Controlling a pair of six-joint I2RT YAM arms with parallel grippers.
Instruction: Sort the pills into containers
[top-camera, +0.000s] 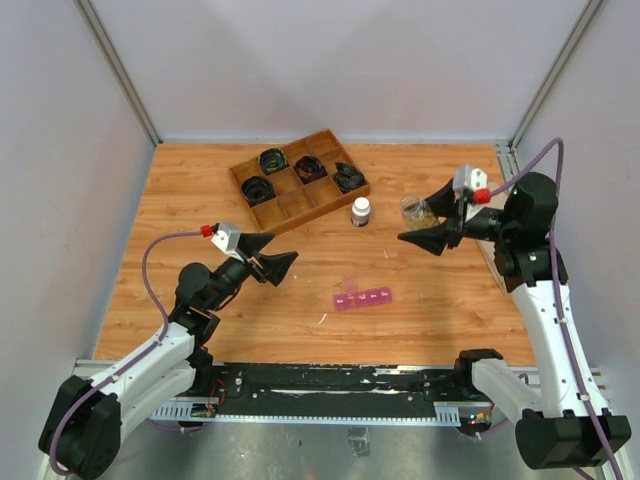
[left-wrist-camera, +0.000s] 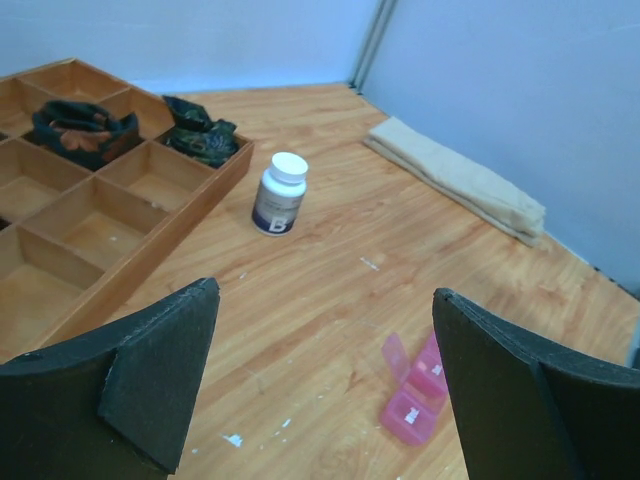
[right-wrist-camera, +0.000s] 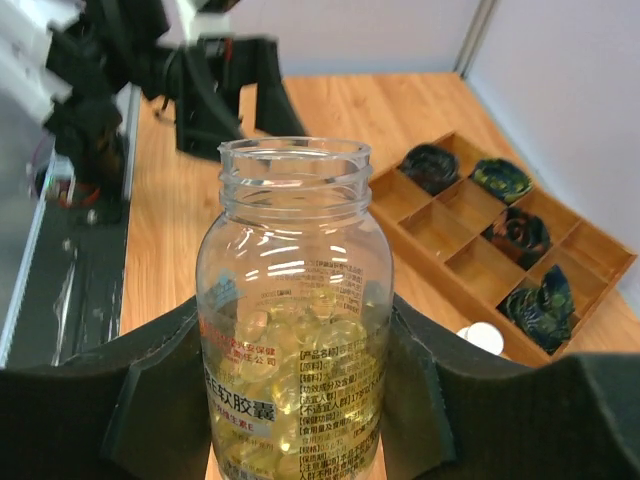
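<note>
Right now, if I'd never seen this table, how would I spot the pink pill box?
Find the big wooden tray at the back of the table. Come nearer, past the small white-capped bottle, toward the front edge. There lies the pill box: a short row of see-through pink squares, the only pink thing there.

Wood-grain table (top-camera: 200, 200), seen from above. A brown wooden divided tray (top-camera: 297, 204) lies at the far centre, set at an angle to the table edges, with 4 black coils (top-camera: 272, 159) in its compartments. A white-capped bottle (top-camera: 361, 211) stands upright just beside the tray's right end. A pink compartment strip (top-camera: 363, 298) lies near the table's middle, 1 lid raised. A folded beige cloth (left-wrist-camera: 455, 185) lies along the right edge. White specks (left-wrist-camera: 232, 439) dot the near surface.
</note>
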